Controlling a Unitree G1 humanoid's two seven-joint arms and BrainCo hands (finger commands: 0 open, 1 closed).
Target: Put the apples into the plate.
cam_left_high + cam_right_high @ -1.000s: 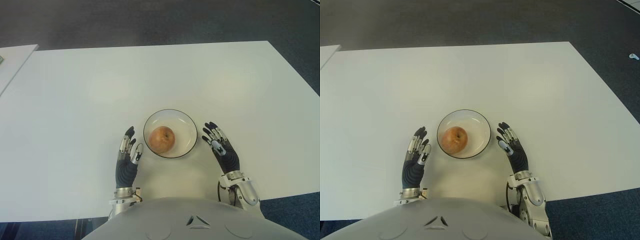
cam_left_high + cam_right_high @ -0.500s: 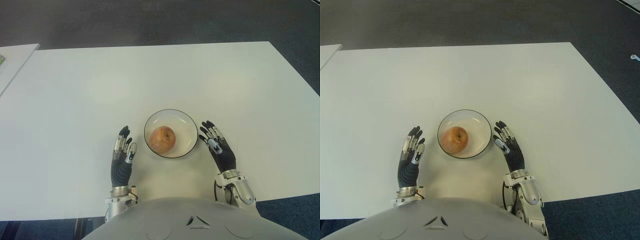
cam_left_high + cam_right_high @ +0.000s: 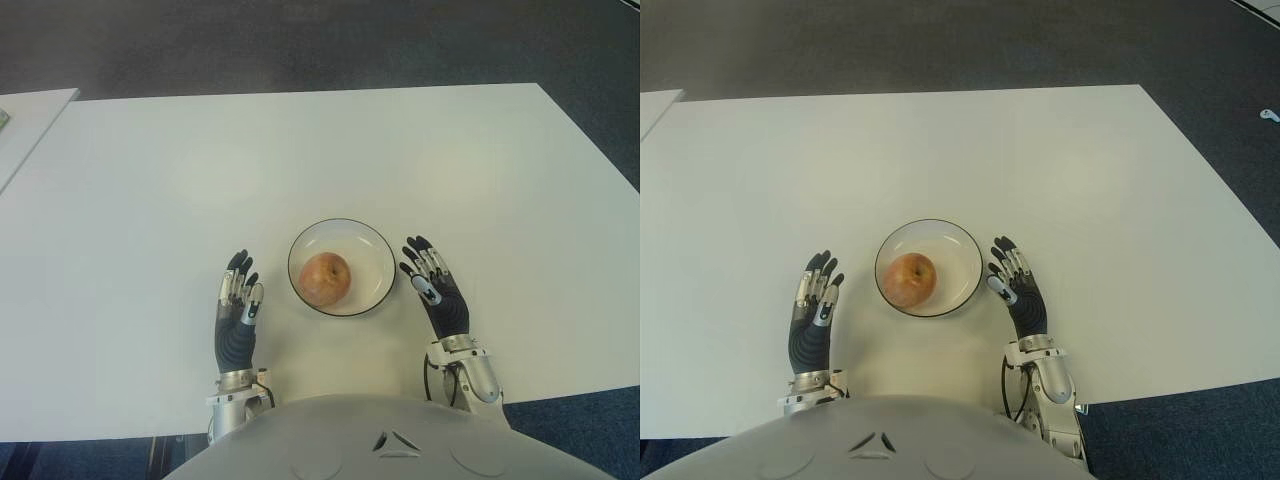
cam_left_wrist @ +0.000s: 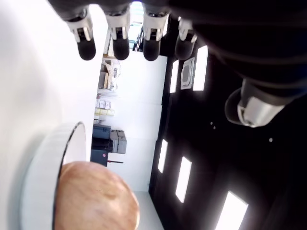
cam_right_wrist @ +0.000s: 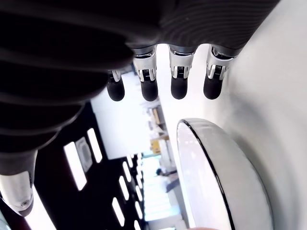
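A white desk (image 3: 400, 150) filled most of the scene, with dark carpeted floor (image 3: 300, 45) beyond its far edge and at the right. The corner of a second white surface (image 3: 25, 125) was seen at the far left, apart from the desk. A small pale object (image 3: 1267, 114) lay on the floor at the far right; what it was could not be told.

A single apple (image 3: 325, 278) was seen inside the shallow white plate (image 3: 375, 250), set toward the plate's left side, near the middle of the desk. Nothing stood between either hand and the plate.

The left hand (image 3: 236, 315) was placed to the left of the plate, a clear gap apart from its rim, palm turned toward the plate and fingers (image 4: 120, 45) extended forward and held straight. It was open and nothing was held in it; in its wrist view the plate rim and the apple were seen off to one side, untouched.

The right hand (image 3: 436, 290) was placed just beside the plate's right rim, closer to it than the left hand was, with its fingers (image 5: 178, 86) likewise extended and slightly fanned. It was empty and open; in its wrist view the dark-edged plate rim was seen close by, with the fingertips apart from it. Whether either hand touched the desk could not be told.

No brand, label or readable writing was visible on the plate, the desk or the hands.
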